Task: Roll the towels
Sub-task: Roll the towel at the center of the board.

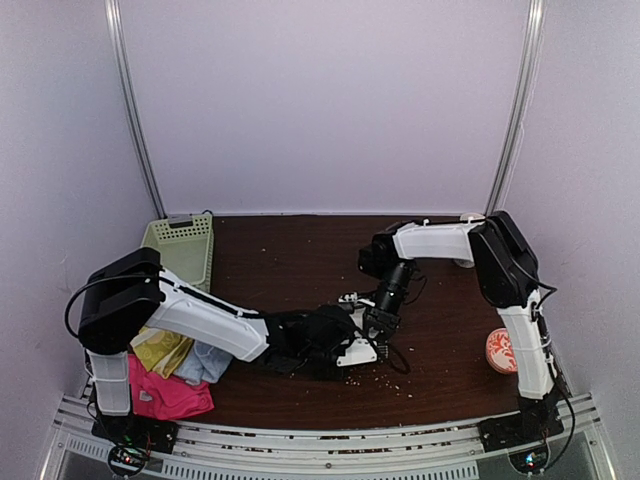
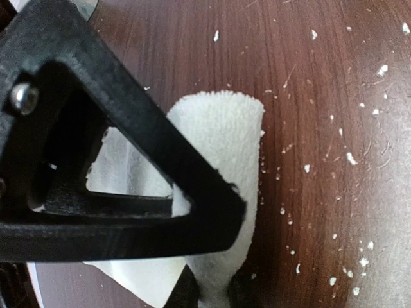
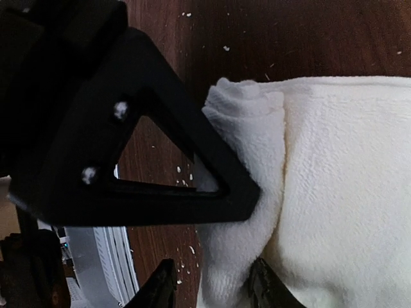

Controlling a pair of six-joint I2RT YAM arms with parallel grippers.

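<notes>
A cream-white towel [image 1: 362, 352] lies on the dark wooden table near the middle front, mostly hidden under both grippers. My left gripper [image 1: 345, 342] is shut on its folded end; in the left wrist view the towel [image 2: 225, 128] narrows between the gripper [image 2: 216, 256]'s jaws. My right gripper [image 1: 378, 325] is part open around the rolled edge of the same towel [image 3: 340, 192], which bulges between the gripper [image 3: 215, 224]'s jaws. A yellow-green patterned towel [image 1: 160, 350], a pale blue towel [image 1: 205, 362] and a hot-pink towel [image 1: 168, 395] lie piled at the front left.
A pale green slotted basket [image 1: 180, 245] stands at the back left. A pink-and-white patterned roll [image 1: 502, 350] lies at the right edge beside the right arm. White crumbs are scattered over the table [image 1: 290, 270].
</notes>
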